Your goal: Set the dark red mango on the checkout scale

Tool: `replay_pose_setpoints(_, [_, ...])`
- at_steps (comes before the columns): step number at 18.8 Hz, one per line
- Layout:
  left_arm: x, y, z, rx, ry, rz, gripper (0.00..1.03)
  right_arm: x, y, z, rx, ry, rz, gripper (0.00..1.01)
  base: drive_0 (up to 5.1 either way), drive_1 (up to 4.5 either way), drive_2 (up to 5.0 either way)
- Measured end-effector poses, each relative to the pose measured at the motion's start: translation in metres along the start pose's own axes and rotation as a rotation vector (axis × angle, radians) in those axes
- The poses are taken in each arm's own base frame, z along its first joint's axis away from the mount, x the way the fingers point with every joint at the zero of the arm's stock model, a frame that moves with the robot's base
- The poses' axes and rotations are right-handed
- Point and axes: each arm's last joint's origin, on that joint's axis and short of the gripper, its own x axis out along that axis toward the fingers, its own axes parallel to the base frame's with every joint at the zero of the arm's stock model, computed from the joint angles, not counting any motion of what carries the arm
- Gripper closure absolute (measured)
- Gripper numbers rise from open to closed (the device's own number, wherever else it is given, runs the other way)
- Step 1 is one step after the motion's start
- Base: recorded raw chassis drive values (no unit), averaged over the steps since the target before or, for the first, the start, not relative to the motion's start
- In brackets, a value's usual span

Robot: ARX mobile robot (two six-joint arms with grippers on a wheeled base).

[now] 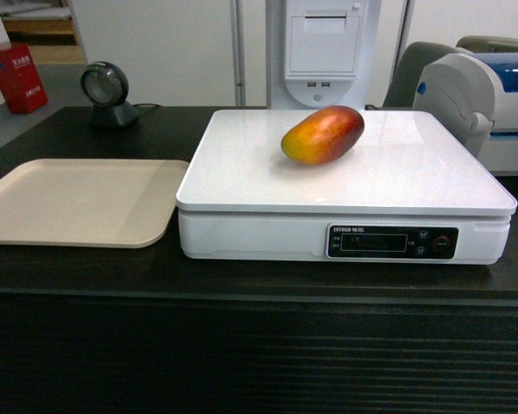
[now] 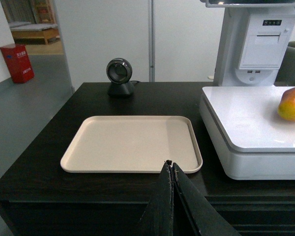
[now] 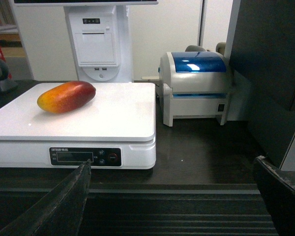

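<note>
One mango on scale, both grippers clear

Head view: your dark red mango (image 1: 323, 134) lies on the scale (image 1: 242, 172) atop the checkout (image 1: 242, 345), beside a beige tray (image 1: 69, 203).

Left wrist: your left gripper (image 2: 171, 169) is pressed together, near the tray's front rim, mango well right.

Right wrist: your right gripper (image 3: 172, 169) is spread wide, mango beyond.

Dark red mango (image 3: 66, 97) lying on scale (image 3: 113, 115); jaws apart.

All three views face the scale (image 1: 345, 172).
</note>
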Motion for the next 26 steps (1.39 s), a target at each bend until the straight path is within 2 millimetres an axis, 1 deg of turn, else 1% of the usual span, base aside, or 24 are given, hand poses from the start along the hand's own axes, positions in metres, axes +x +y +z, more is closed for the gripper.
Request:
replay_pose_setpoints(8, [-0.008, 0.0, -0.01, 0.0, 0.0, -0.002, 1.01, 0.0, 0.0, 0.0, 0.0, 0.0, 0.0, 0.03, 0.0, 0.0, 0.0])
replay_pose_setpoints(9, [-0.009, 0.0, -0.013, 0.0, -0.023, -0.001, 1.01, 0.0, 0.0, 0.0, 0.0, 0.0, 0.0, 0.03, 0.0, 0.0, 0.0])
replay_pose_setpoints(10, [-0.01, 0.0, -0.018, 0.001, 0.002, -0.003, 1.01, 0.0, 0.0, 0.0, 0.0, 0.0, 0.0, 0.03, 0.0, 0.0, 0.0])
replay_pose_setpoints(12, [-0.012, 0.0, -0.017, 0.002, -0.01, -0.001, 1.01, 0.0, 0.0, 0.0, 0.0, 0.0, 0.0, 0.03, 0.0, 0.0, 0.0])
replay_pose_setpoints(13, [-0.017, 0.0, -0.022, 0.002, 0.029, -0.002, 1.01, 0.0, 0.0, 0.0, 0.0, 0.0, 0.0, 0.03, 0.0, 0.0, 0.0])
replay_pose_setpoints(14, [-0.022, 0.0, -0.022, 0.002, 0.015, -0.001, 1.01, 0.0, 0.0, 0.0, 0.0, 0.0, 0.0, 0.03, 0.0, 0.0, 0.0])
replay_pose_setpoints(15, [-0.022, 0.0, -0.018, 0.002, -0.019, -0.004, 1.01, 0.0, 0.0, 0.0, 0.0, 0.0, 0.0, 0.03, 0.0, 0.0, 0.0])
replay_pose_setpoints(17, [-0.022, 0.0, -0.021, 0.002, 0.007, -0.001, 1.01, 0.0, 0.0, 0.0, 0.0, 0.0, 0.0, 0.03, 0.0, 0.0, 0.0])
replay_pose_setpoints(23, [-0.022, 0.0, -0.021, 0.002, 0.003, -0.002, 1.0, 0.0, 0.0, 0.0, 0.0, 0.0, 0.0, 0.03, 0.0, 0.0, 0.0])
replay_pose_setpoints(24, [-0.022, 0.0, -0.021, 0.002, 0.003, -0.002, 0.88, 0.0, 0.0, 0.0, 0.0, 0.0, 0.0, 0.03, 0.0, 0.0, 0.0])
replay_pose_setpoints(26, [-0.022, 0.0, -0.021, 0.002, 0.003, -0.002, 0.72, 0.0, 0.0, 0.0, 0.0, 0.0, 0.0, 0.03, 0.0, 0.0, 0.0])
